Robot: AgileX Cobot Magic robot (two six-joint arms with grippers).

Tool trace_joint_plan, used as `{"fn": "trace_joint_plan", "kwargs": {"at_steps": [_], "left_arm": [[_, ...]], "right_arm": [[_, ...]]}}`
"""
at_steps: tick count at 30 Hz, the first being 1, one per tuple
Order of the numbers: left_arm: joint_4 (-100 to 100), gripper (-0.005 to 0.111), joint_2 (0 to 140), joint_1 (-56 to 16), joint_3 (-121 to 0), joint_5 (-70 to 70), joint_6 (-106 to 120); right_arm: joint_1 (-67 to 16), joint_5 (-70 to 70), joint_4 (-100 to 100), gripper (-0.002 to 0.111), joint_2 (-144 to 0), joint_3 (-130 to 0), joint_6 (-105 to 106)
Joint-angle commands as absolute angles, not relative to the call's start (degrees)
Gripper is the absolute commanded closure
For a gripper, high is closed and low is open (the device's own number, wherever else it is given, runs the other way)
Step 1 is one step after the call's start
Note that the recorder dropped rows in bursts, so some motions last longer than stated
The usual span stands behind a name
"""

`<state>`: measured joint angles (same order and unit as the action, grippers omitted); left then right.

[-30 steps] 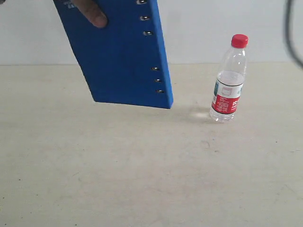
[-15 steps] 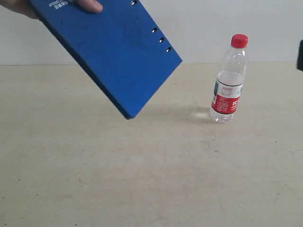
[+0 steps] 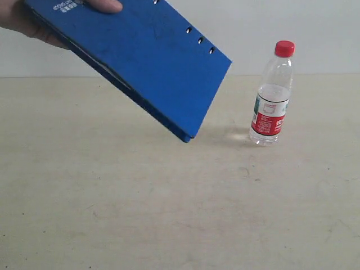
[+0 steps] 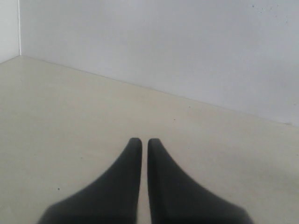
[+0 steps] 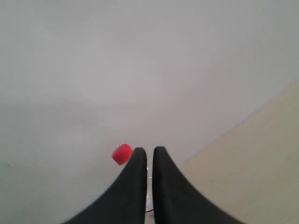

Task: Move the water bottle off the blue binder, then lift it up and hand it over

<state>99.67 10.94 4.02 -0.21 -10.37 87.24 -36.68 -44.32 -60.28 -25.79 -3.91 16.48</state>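
- Grippers sit closest to the wrist cameras. The black, two-fingered left gripper (image 4: pixel 141 142) has its fingers pressed together with only a thin slit between them. We see nothing in it.
- The black right gripper (image 5: pixel 145 151) is likewise pressed together on nothing. In the right wrist view the red screw cap (image 5: pixel 122 153) shows just beside one of its fingers, farther off.
- In the exterior view neither gripper shows. The near part of the pale beige, lightly scuffed surface (image 3: pixel 169 214) is bare.
- Further in, we see the flat, rectangular, dark blue binder (image 3: pixel 152 62) held up and steeply tilted, its lowest corner pointing down at the surface. We cannot tell whether that corner touches.
- Small slots run along the blue binder's upper right edge, and a thin light strip of pages shows along its lower left edge.
- A person's bare hand (image 3: pixel 34 22) grips the blue binder at its high end, the thumb lying on the cover next to small white lettering.
- The small, clear plastic water bottle (image 3: pixel 271 101) stands upright on the surface to the right of the low corner. It is off the blue binder and apart from it. Its cap (image 3: pixel 284 48) is on, and a red-and-white label (image 3: pixel 268 121) wraps its middle.
- Farthest back, a plain white wall (image 3: pixel 304 22) meets the surface.
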Motion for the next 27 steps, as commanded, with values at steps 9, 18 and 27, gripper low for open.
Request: {"fn": "trace_joint_plan", "kwargs": {"at_steps": [9,18,27], "left_arm": [[99.9,0.102,11.2,4.1,0.0,-10.1,86.9],[99.9,0.102,11.2,4.1,0.0,-10.1,86.9],[99.9,0.102,11.2,4.1,0.0,-8.7,86.9]], "right_arm": [[-36.5,-32.7,-62.6,0.108,-25.3,-16.3,65.4],[-36.6,-15.0,-99.9,0.108,-25.3,-19.3,93.9],[-36.6,22.3,-99.9,0.108,-25.3,-19.3,65.6]]}}
